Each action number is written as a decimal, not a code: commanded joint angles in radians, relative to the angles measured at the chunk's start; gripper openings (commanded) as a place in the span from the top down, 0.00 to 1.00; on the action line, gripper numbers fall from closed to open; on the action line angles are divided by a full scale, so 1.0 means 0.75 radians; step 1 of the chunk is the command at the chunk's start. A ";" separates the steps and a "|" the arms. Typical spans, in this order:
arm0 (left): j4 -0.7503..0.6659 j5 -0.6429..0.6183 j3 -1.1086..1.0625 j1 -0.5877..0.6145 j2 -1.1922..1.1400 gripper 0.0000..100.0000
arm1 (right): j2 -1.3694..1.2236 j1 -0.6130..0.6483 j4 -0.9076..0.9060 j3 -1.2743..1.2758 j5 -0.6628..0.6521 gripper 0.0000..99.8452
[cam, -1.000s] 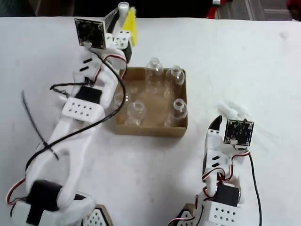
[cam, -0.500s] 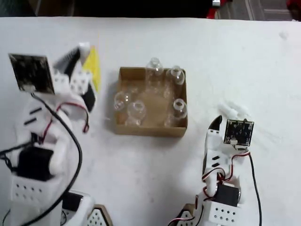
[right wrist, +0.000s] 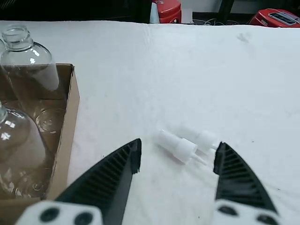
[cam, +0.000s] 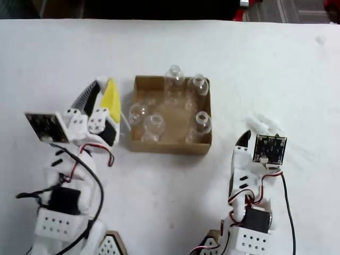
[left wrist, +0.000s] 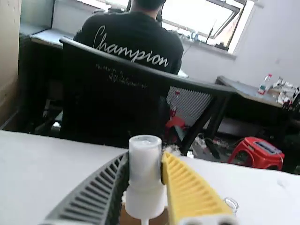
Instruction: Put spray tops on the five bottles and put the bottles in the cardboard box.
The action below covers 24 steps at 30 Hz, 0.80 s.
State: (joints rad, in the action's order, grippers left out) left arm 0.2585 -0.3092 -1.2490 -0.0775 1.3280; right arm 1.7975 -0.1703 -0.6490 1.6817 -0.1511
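**Left gripper pinches a spray top beside the box**

The left gripper [left wrist: 144,158] is pinching a white spray top [left wrist: 145,178] between its grey and yellow fingers. The top is upright, with its thin tube pointing down. Seen from above, this gripper [cam: 104,85] sits just left of the cardboard box [cam: 170,146], close to its left wall.

Five clear bottles [cam: 198,84] are inside the box, their necks open.

The right gripper [right wrist: 178,150] has its black fingers spread wide, low over the white table [right wrist: 253,79], right of the box. Two loose spray tops [right wrist: 206,139] lie side by side on the table just beyond its fingertips.
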 commanded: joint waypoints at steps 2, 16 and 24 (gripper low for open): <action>-0.348 -0.010 -0.139 0.015 0.046 0.95 | 0.003 0.007 0.032 0.012 -0.014 0.77; -0.362 -0.008 -0.188 0.013 0.044 0.95 | 0.003 0.007 0.032 0.012 -0.014 0.77; -0.393 -0.008 -0.239 0.017 0.044 0.95 | 0.003 0.005 0.032 0.012 -0.014 0.77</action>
State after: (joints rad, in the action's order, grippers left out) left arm 0.0146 -0.3092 -1.4085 -0.0683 1.3449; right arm 1.7975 -0.1703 -0.6490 1.6817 -0.1511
